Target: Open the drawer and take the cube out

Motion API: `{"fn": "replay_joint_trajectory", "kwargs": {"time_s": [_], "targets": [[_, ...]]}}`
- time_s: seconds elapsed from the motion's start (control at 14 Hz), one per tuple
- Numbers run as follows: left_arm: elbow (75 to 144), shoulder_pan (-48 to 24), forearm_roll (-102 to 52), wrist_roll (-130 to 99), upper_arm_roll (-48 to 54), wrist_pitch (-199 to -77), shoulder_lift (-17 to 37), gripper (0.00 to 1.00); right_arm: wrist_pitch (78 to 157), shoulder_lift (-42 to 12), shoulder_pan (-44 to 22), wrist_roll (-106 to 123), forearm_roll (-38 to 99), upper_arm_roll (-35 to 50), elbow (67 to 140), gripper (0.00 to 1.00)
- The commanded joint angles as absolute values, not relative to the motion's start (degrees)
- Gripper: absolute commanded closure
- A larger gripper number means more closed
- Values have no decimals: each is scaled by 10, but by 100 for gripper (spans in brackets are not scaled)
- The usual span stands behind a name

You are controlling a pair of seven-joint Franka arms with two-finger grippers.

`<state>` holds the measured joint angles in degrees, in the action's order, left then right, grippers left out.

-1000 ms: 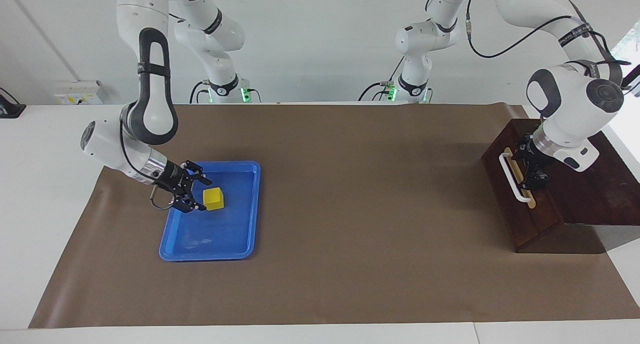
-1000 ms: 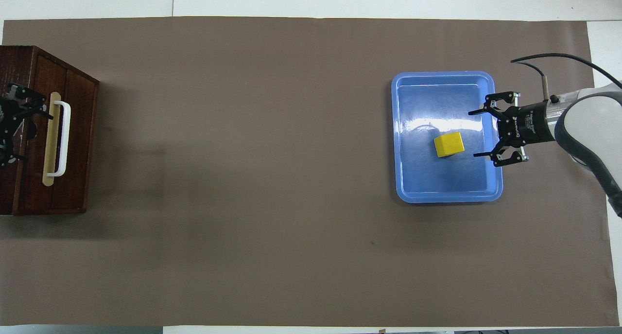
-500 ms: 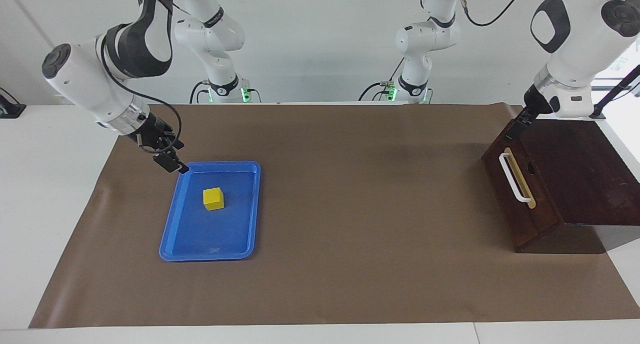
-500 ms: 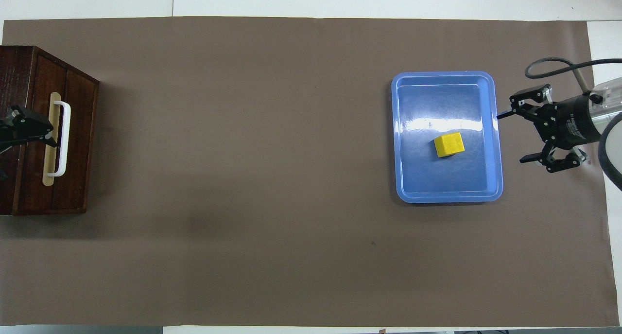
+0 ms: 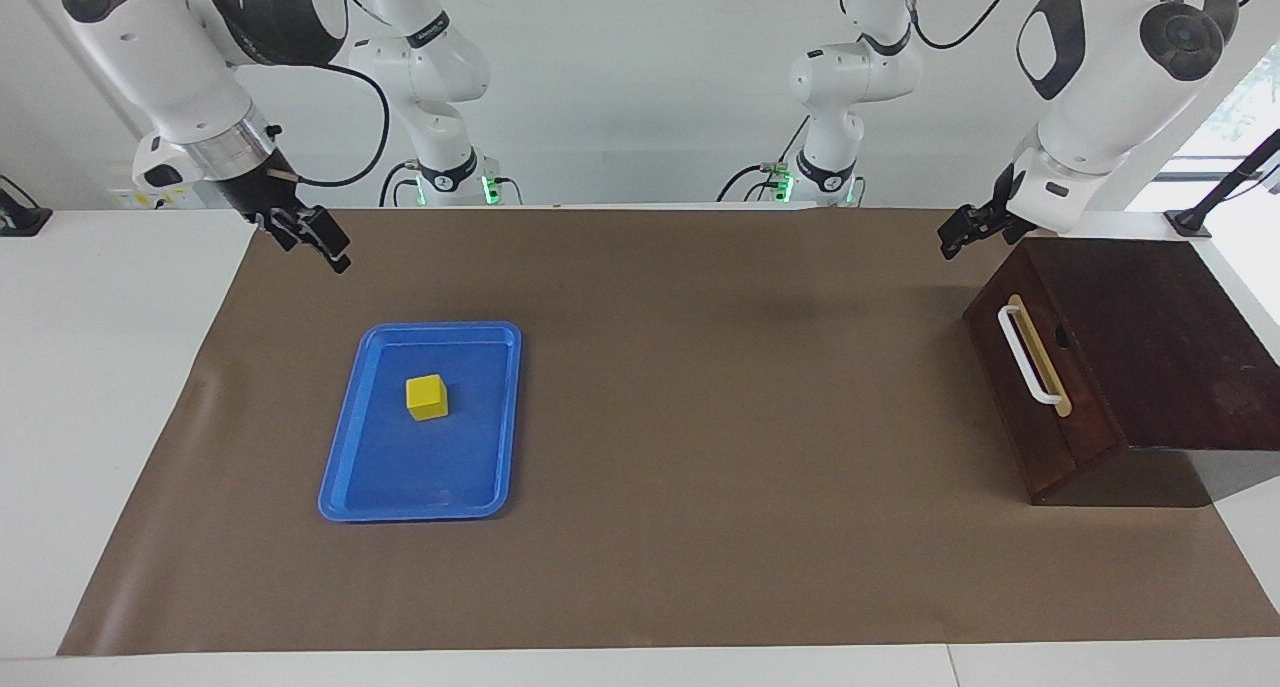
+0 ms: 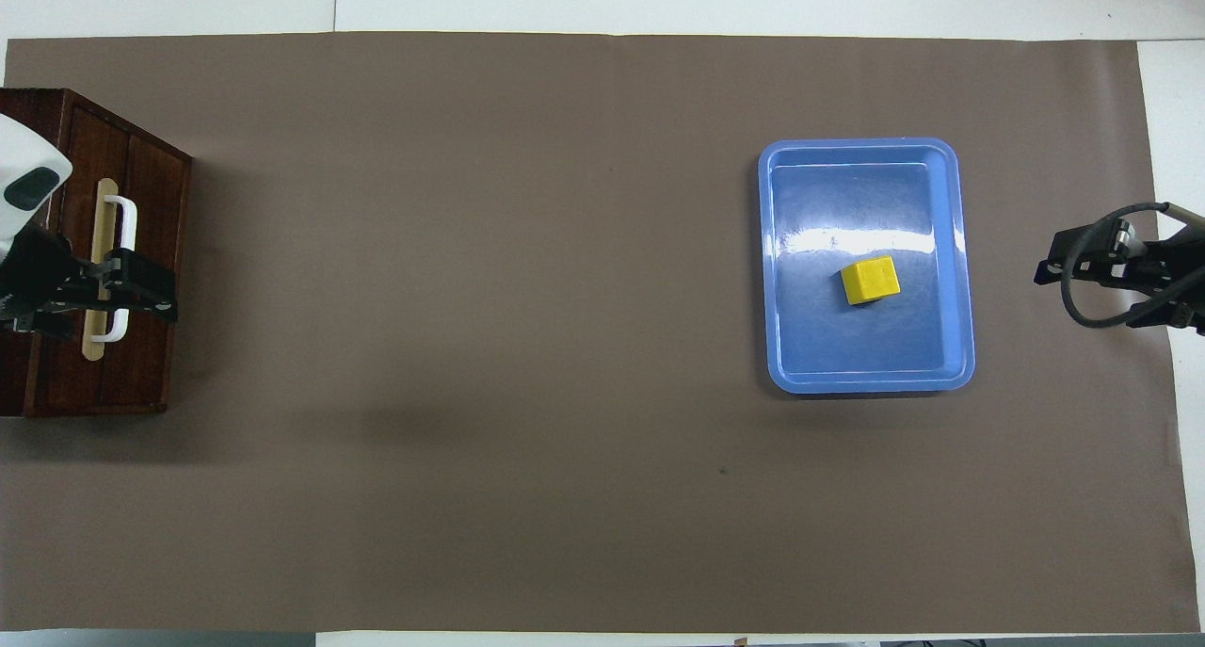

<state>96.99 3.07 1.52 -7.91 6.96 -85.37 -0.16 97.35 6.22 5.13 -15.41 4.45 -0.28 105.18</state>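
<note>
The drawer (image 5: pixel 1040 407) is shut in its dark wooden box (image 5: pixel 1160 337) at the left arm's end of the table, and its white bar handle (image 5: pixel 1027 355) is free. It also shows in the overhead view (image 6: pixel 141 251). The yellow cube (image 5: pixel 427 397) lies in a blue tray (image 5: pixel 400 512) toward the right arm's end and shows from above too (image 6: pixel 870 281). My left gripper (image 5: pixel 958 235) hangs raised in the air by the box; from above it (image 6: pixel 151 294) overlaps the handle. My right gripper (image 5: pixel 325 247) is raised over the mat's edge, away from the tray.
A brown mat (image 5: pixel 720 417) covers the table between tray and box. The blue tray (image 6: pixel 866 383) holds only the cube. Both arm bases stand at the table's robot end. White table shows around the mat.
Both arms have lifted and drawn back. The right gripper left the tray, where it stood open beside the cube. The left gripper rose from the drawer front. Cube and drawer have not moved.
</note>
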Motion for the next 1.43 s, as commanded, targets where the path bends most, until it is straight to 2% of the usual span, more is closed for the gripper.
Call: {"fn": "replay_joint_trajectory", "kwargs": {"time_s": [0.0,0.21,0.43,0.57,0.93,1.36], "targets": [[953,15,9,-14,57,-824,11,0,959,72,48,-75,29,0,1063,0],[954,-4,9,6,52,-814,17,0,962,69,45,-23,14,0,1059,0],[949,-4,11,16,55,-818,-2,0,964,67,24,8,-22,1,1052,0],[932,-1,12,27,54,-814,-2,0,957,62,24,10,-22,3,1039,0],[940,1,12,25,56,-822,-4,0,925,36,13,10,-14,11,987,0],[944,1,12,23,55,-821,-10,0,918,32,12,10,-12,12,987,0]]}}
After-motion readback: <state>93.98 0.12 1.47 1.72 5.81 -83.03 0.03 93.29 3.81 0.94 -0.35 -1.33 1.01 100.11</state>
